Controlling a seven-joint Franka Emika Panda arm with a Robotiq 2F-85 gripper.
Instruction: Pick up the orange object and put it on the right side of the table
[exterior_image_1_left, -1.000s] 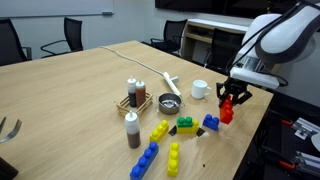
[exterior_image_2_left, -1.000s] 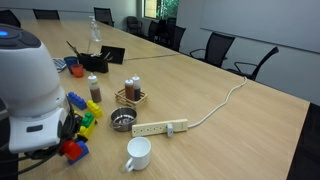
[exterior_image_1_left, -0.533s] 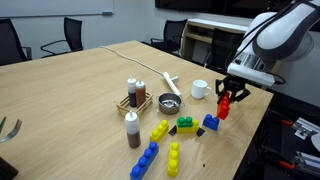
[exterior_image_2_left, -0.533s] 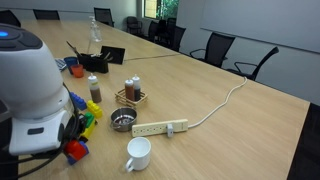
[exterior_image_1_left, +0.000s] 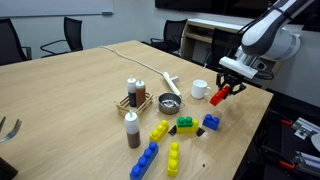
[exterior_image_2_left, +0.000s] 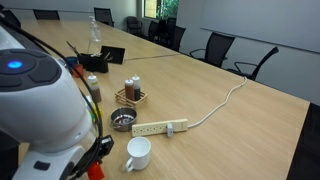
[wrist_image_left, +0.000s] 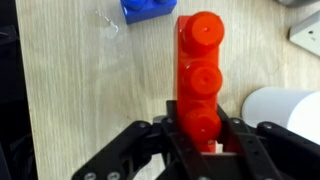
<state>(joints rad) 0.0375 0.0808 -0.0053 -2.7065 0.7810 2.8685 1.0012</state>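
— Where is the orange object (wrist_image_left: 200, 65) seen?
— It is gripped at one end by the gripper (exterior_image_1_left: 227, 90), closed on it, and is held tilted above the table (exterior_image_1_left: 70, 95), near the white mug (exterior_image_1_left: 199, 89).

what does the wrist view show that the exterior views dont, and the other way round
Only the wrist view shows three studs on the orange object and the gripper shut on its end. Only an exterior view shows it held tilted in the air above the table, plus the yellow blocks, condiment caddy and sauce bottle. Both share the orange object, gripper, white mug and blue block.
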